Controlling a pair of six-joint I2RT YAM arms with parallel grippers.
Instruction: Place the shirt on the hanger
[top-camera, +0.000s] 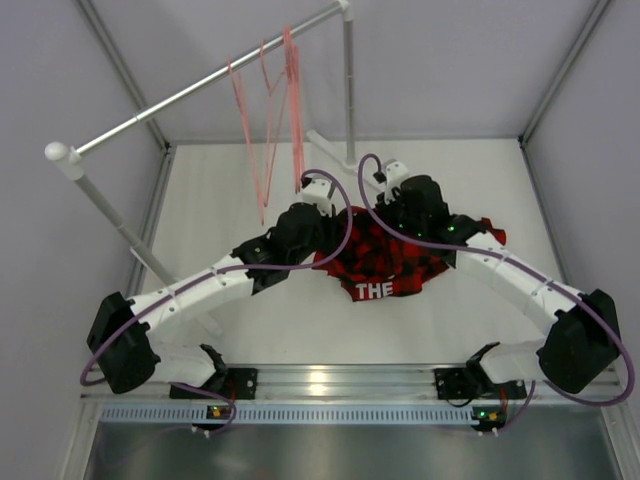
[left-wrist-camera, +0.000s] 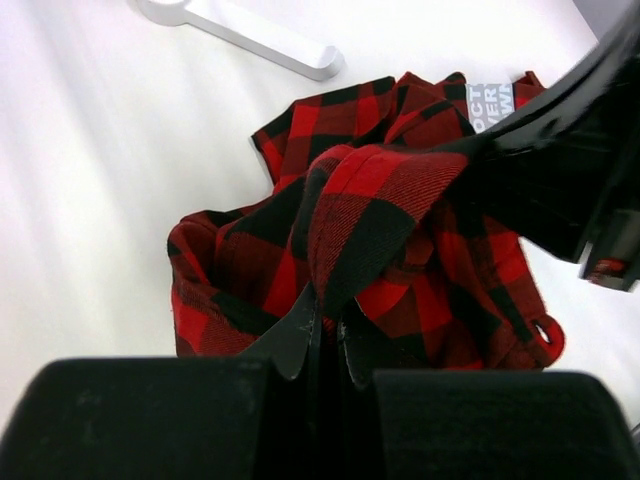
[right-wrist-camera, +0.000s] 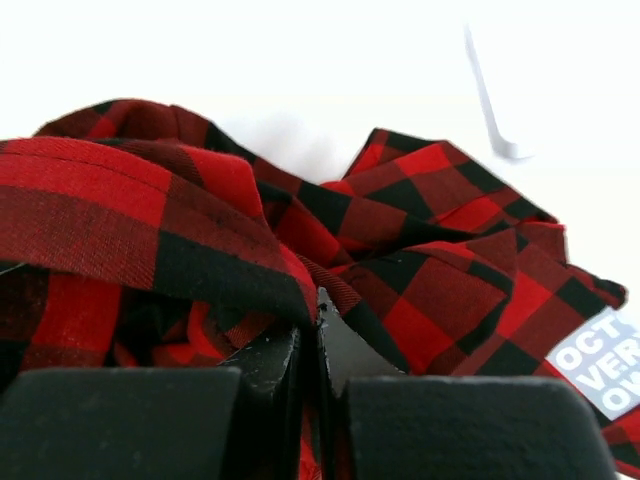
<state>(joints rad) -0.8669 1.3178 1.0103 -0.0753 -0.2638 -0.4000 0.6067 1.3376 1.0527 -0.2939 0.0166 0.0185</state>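
Note:
The red-and-black plaid shirt (top-camera: 385, 255) lies bunched on the white table between the two arms, white lettering at its near edge. My left gripper (top-camera: 312, 208) is shut on a fold of the shirt (left-wrist-camera: 375, 215) at its left side. My right gripper (top-camera: 400, 192) is shut on a fold of the shirt (right-wrist-camera: 200, 230) at its far edge, near the middle. Three pink wire hangers (top-camera: 270, 110) hang on the white rail behind, just left of the left gripper. The fingertips are hidden under the wrists in the top view.
A white pipe rack (top-camera: 200, 85) crosses the back left, with an upright post (top-camera: 348, 80) behind the shirt and a foot (left-wrist-camera: 250, 35) on the table. Grey walls close in left and right. The arm bases sit on the rail (top-camera: 340, 385) at the near edge.

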